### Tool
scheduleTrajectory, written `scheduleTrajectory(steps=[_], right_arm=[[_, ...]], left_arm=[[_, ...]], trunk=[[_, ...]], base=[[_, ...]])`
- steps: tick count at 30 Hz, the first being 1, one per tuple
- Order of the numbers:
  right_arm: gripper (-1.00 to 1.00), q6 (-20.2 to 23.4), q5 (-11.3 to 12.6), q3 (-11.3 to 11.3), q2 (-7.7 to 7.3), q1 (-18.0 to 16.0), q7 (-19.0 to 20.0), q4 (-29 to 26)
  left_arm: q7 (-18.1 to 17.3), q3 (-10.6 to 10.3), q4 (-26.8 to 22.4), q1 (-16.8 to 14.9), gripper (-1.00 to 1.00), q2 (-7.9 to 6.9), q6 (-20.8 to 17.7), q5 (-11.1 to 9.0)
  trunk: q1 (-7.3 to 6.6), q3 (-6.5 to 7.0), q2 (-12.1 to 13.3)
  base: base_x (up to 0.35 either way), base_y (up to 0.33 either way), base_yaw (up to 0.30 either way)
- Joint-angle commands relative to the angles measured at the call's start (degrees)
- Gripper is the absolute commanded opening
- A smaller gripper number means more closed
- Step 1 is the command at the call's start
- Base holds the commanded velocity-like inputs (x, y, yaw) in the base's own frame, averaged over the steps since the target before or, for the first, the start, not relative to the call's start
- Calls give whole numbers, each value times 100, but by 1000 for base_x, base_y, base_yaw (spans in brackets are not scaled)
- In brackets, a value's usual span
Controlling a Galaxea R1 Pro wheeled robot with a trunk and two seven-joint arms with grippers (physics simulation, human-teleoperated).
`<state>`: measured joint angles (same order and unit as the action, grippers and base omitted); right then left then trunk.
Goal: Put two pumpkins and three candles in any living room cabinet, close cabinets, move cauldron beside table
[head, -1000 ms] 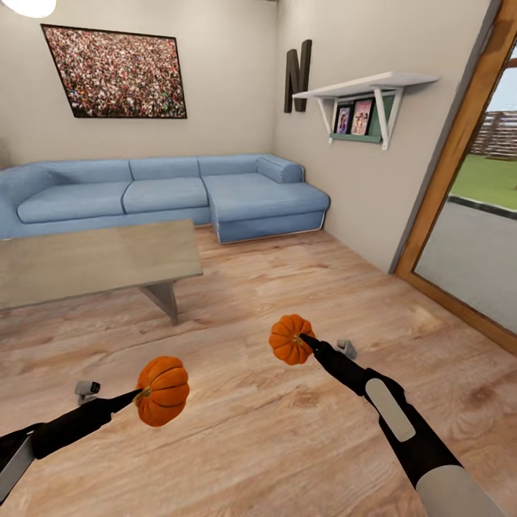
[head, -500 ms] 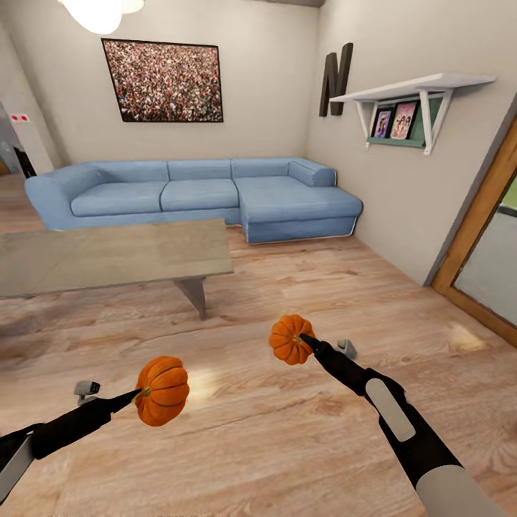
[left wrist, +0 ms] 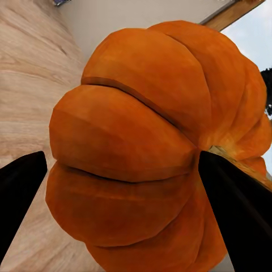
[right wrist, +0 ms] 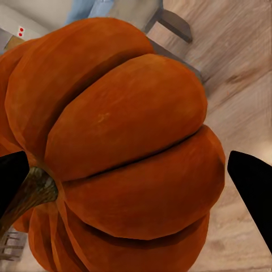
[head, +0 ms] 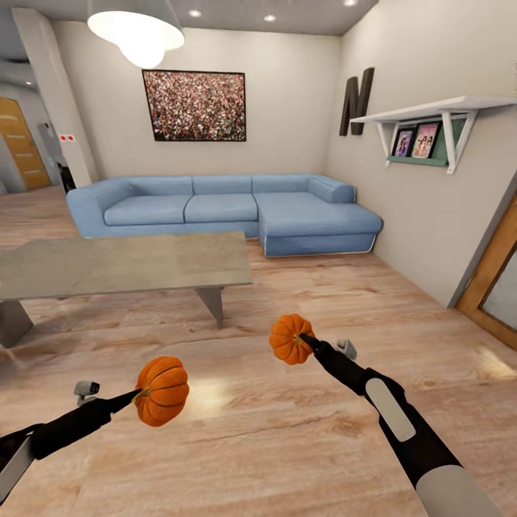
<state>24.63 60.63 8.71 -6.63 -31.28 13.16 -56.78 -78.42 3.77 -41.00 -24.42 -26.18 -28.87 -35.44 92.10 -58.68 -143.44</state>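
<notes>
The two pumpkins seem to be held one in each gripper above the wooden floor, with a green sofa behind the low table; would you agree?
Not quite: the sofa is blue, not green, as the head view shows. The rest holds: the left gripper holds one pumpkin and the right gripper the other pumpkin, both above the wooden floor, with the low table in front of the sofa.

table (head: pixel 108 266): left end cut by frame | shelf photos (head: pixel 415 141): too small to read
</notes>
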Motion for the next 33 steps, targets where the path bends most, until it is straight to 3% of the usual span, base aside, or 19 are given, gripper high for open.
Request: scheduleTrajectory(steps=[1,16,23,33], right_arm=[[-100,13,18,8,-5,-3,-6,0],[-100,15,1,17,5,-2,-1,0],[-100,7,1,157,8,-2,-6,0],[-100,6,1,175,13,-1,-6,6]], left_arm=[[-7,-4,2,-2,-100,-1,-53,-10],[-7,-8,5,-2,-100,-1,-56,-1],[-7,-10,5,-2,-100,-1,-57,-3],[62,-17,17,-2,-100,14,-57,-4]], trunk=[[-3,18,0],[-42,379,20],[-191,521,292],[-411,722,693]], base=[[0,0,44],[0,0,257],[0,0,280],[0,0,280]])
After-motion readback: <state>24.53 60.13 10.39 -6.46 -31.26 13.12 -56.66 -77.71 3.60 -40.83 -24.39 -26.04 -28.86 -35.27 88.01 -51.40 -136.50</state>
